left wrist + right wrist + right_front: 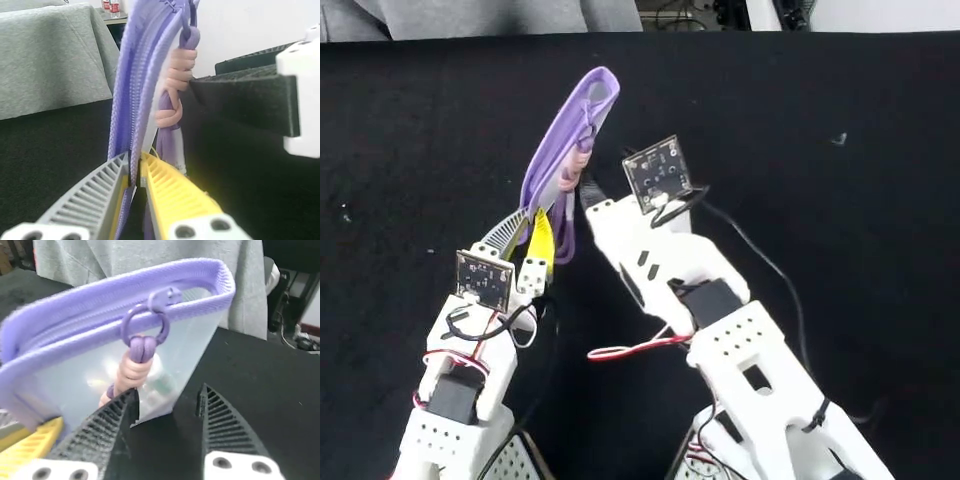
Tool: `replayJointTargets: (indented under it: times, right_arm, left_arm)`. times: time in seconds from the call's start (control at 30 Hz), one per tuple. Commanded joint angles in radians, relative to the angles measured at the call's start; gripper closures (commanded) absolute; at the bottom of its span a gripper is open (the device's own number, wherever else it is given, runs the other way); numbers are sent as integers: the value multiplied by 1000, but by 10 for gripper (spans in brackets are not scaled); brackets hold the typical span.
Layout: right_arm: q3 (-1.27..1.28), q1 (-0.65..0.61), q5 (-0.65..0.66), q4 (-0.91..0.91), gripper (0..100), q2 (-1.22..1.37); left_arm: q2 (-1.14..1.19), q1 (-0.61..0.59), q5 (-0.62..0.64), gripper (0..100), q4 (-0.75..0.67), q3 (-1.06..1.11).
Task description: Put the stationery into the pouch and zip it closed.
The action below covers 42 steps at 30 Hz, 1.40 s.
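Showing the pouch (563, 150) held upright above the black table (820, 150), the high view places it at about 11 o'clock from the table's centre. Its long axis slants from 7 o'clock up toward 1 o'clock.

The left gripper (534, 238), on the arm entering from 7 o'clock, has its grey and yellow fingers (165, 187) clamped together on the pouch's lower purple edge (131, 150).

The right gripper (167, 392), on the arm entering from 5 o'clock, sits just beside the pouch at its 4 o'clock side. Its black fingers (220, 422) stand apart and grip nothing.

A braided pull cord (134, 367), pink with purple, hangs from a purple ring (145, 325) on the zip slider (167, 295). The slider sits near one top corner of the pouch.

The cord's lower part lies just beside one black fingertip; whether they touch cannot be told.

Pale objects show blurred through the pouch's translucent wall (95, 375). Whether the zip is fully shut cannot be told.

Grey fabric (470, 15) lies beyond the table at 12 o'clock.
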Motion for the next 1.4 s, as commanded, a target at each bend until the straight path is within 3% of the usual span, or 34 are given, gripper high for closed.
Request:
replayJointTargets:
  times: [0.0, 0.3, 0.53, 0.73, 0.87, 1.23, 1.37]
  right_arm:
    - [-7, -57, -3, -23, 808, -36]
    - [-8, -75, -3, 18, 808, -38]
    - [1, -63, 60, -68, 810, -24]
    - [-45, 8, 58, -124, 950, 90]
    - [-81, 17, 60, -124, 987, 145]
    - [-48, 17, 61, -124, 980, 73]
    - [-51, 12, 58, -143, 861, 88]
  left_arm:
    - [15, -7, -9, 971, 8, 24]
    - [15, -10, -9, 971, 8, 24]
    - [15, -7, -9, 971, 8, 24]
    - [15, -5, -9, 971, 8, 24]
    - [15, -7, -9, 971, 8, 24]
    - [15, -7, -9, 971, 8, 24]
    - [15, -5, -9, 971, 8, 24]
